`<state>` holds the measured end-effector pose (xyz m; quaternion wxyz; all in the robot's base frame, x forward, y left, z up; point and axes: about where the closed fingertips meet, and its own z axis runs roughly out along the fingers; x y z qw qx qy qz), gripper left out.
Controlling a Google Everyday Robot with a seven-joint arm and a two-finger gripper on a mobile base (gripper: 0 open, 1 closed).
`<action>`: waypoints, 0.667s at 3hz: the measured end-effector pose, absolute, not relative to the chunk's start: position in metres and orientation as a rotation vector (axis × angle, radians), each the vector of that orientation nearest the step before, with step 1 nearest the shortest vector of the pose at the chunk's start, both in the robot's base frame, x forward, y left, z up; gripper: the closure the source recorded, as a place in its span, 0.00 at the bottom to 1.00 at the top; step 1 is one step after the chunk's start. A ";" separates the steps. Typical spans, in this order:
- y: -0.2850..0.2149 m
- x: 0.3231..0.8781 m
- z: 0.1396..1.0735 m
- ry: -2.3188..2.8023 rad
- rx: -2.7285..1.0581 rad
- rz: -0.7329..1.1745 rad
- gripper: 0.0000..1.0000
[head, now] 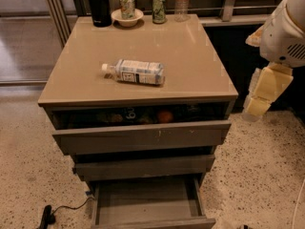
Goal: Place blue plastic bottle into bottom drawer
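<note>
The blue plastic bottle point(136, 72) lies on its side on the cabinet top point(200, 66), white cap pointing left. The bottom drawer point(147, 222) is pulled out, and its inside is bare grey. My gripper point(253, 109) hangs in the air to the right of the cabinet, beside the top right corner. It points down, is well away from the bottle, and holds nothing that I can see.
A black flask point(97, 4), a bowl point(127, 18) with a can in it, a second can point(158, 7) and a clear water bottle point(181, 1) stand along the back edge. The top drawer point(143, 136) is ajar showing fruit. The middle drawer point(143, 167) sits slightly out. A cable point(47, 216) lies on the floor at left.
</note>
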<state>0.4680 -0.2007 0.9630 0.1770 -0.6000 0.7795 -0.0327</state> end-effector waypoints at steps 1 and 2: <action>-0.184 0.498 0.949 2.190 -1.694 -0.059 0.00; -0.172 0.519 0.941 2.176 -1.695 -0.041 0.00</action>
